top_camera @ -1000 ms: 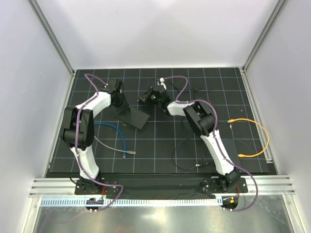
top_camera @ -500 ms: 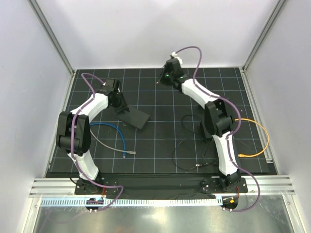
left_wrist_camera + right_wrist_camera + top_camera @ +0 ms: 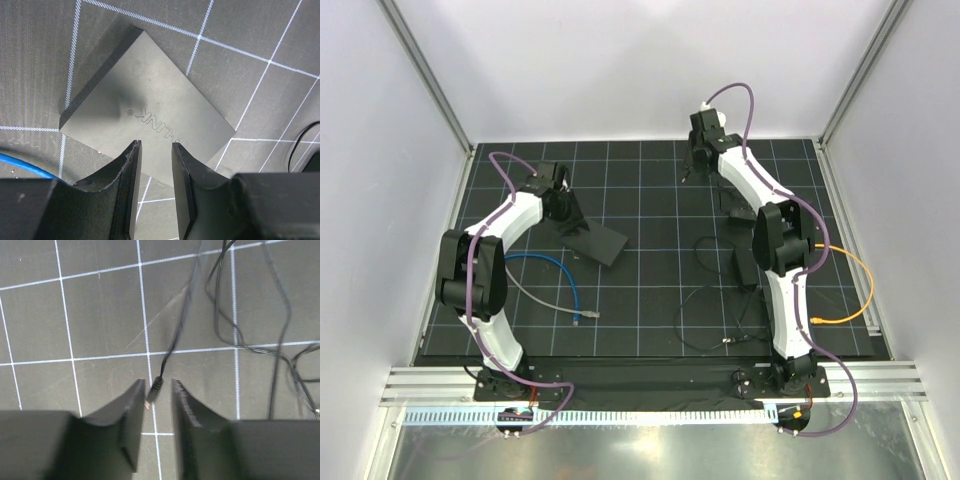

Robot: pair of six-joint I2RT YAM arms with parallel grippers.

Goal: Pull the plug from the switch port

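The black switch (image 3: 596, 241) lies flat on the mat left of centre; in the left wrist view (image 3: 150, 100) its top shows a TP-LINK mark. My left gripper (image 3: 563, 204) stands at the switch's back-left end, its jaws (image 3: 156, 145) a little apart with nothing between them. My right gripper (image 3: 692, 163) is far back, well away from the switch. The small black plug (image 3: 156, 387) on its thin black cable (image 3: 175, 335) hangs free of the switch between my right gripper's (image 3: 159, 382) parted fingers, with a gap on the right side.
A blue cable (image 3: 563, 270) and a grey cable (image 3: 535, 300) lie in front of the switch. Thin black cables (image 3: 705, 300) loop at centre right beside a black adapter (image 3: 745, 263). An orange cable (image 3: 860, 270) lies at the right edge. White walls enclose the mat.
My right gripper has swung from the switch's right end to the far back right of the mat, taking the black plug and cable with it. The left arm has hardly moved.
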